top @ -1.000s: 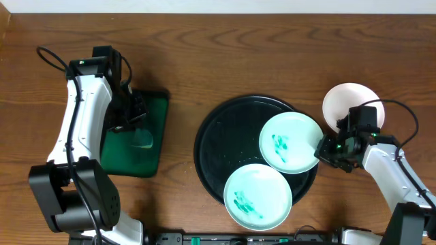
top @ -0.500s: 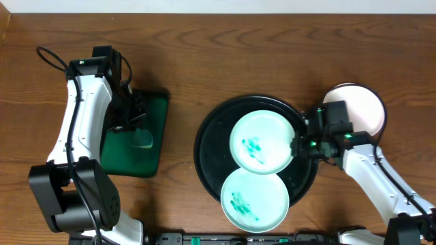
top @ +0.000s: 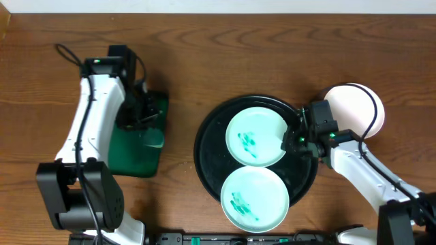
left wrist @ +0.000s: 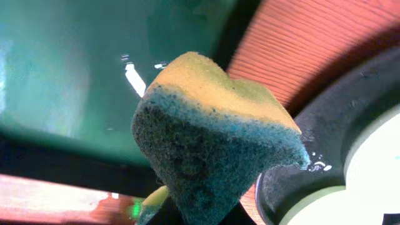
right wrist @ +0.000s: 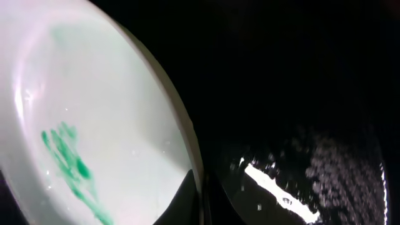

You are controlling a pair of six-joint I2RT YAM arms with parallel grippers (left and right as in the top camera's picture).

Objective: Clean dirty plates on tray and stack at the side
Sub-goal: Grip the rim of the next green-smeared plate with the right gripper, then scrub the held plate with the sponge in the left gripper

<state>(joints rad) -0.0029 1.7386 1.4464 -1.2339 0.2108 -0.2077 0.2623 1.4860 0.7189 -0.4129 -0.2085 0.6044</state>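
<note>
Smeared plate (top: 256, 136) at centre frame over the black tray (top: 208, 146), your right gripper (top: 294, 141) clamped on its right rim, arm angled in from lower right, your left gripper (top: 144, 117) gripping a sponge (left wrist: 212, 144) above the green tray (top: 129, 156) at left

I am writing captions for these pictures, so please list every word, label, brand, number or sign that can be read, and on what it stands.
None: no view shows any readable text.
The upper dirty plate and lower dirty plate bear only green smears, not letters.
The black tray, the sponge and the green tray show no label, brand or number.
</note>
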